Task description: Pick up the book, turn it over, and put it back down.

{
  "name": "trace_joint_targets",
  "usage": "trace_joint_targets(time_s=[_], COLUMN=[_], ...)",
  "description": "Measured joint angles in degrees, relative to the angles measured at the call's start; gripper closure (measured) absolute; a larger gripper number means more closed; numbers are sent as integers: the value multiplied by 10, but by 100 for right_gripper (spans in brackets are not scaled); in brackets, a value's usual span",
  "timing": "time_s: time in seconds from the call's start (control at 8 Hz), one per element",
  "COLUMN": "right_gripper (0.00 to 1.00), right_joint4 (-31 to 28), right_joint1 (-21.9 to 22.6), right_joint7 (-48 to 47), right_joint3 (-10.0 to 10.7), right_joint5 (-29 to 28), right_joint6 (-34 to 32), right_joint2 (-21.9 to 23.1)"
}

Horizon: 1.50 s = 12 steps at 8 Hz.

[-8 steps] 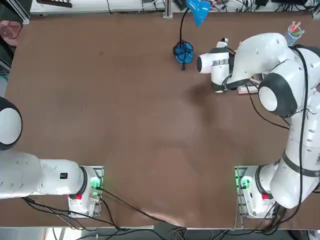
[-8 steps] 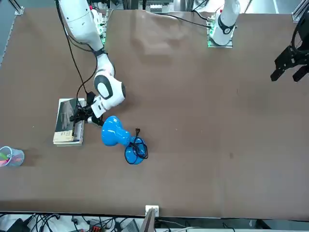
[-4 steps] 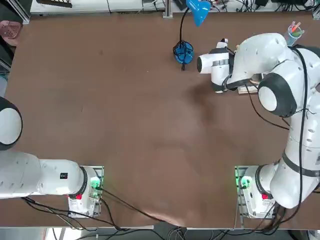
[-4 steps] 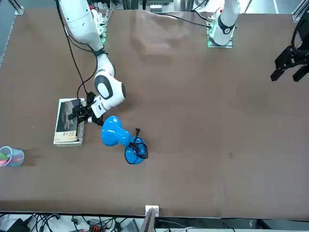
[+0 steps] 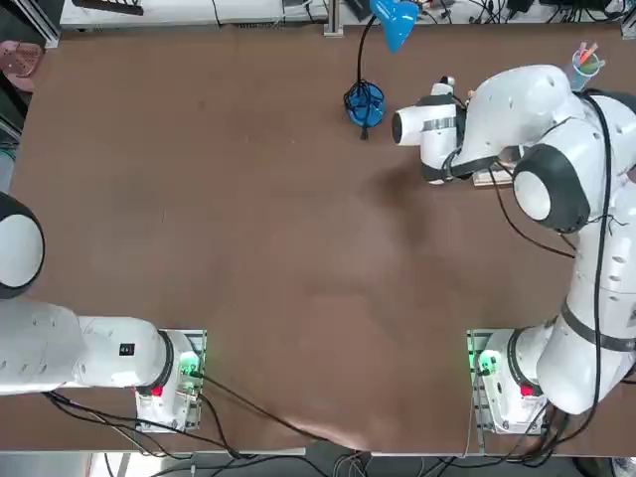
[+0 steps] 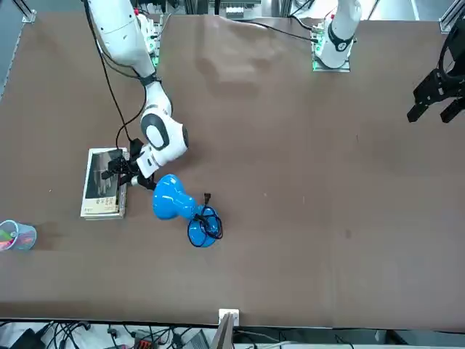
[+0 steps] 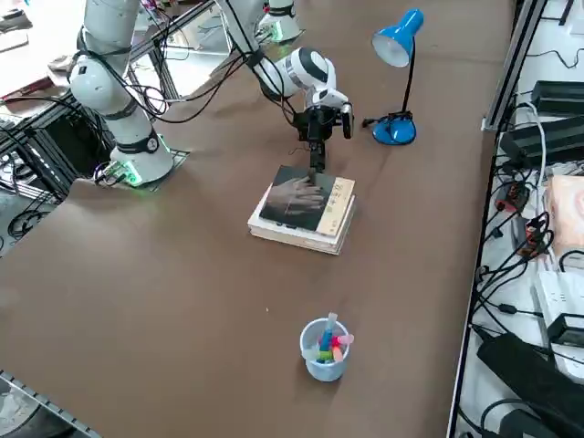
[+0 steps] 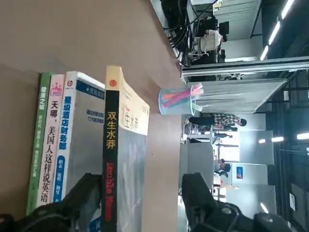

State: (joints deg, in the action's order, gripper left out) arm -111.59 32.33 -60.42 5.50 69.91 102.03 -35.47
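The book (image 7: 297, 199) lies flat, dark grey cover with a faint pale picture facing up, on top of a stack of books (image 7: 301, 235). It is seen from the front at the book (image 6: 100, 178). My right gripper (image 7: 316, 166) hangs at the book's lamp-side edge, fingers pointing at it. In the wrist view the right gripper (image 8: 142, 180) is open; the book's black spine (image 8: 111, 159) stands between the two fingers with a gap beside it. From overhead my arm covers the book, and only the stack's edge (image 5: 494, 179) peeks out.
A blue desk lamp (image 7: 395, 130) stands just beyond the gripper, its head (image 6: 168, 198) close to the wrist. A clear cup of coloured pens (image 7: 325, 351) sits past the stack towards the table's corner. Table edges with cables lie nearby.
The gripper's fingers have spread apart and let go of the book, which now rests on the stack. The arm has hardly moved.
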Motion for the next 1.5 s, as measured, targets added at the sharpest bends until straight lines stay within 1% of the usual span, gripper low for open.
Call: trace_joint_targets(time_s=[0.62, 0.88, 1.12, 1.5], right_gripper=[0, 0, 0, 0], right_joint4=[-4, -4, -3, -8], right_joint1=[-7, -11, -21, -31], right_joint7=[-1, -8, -11, -11], right_joint3=[2, 3, 4, 4], right_joint5=[0, -5, -26, -41], right_joint6=[9, 29, 57, 70], right_joint2=[-1, 1, 16, 37])
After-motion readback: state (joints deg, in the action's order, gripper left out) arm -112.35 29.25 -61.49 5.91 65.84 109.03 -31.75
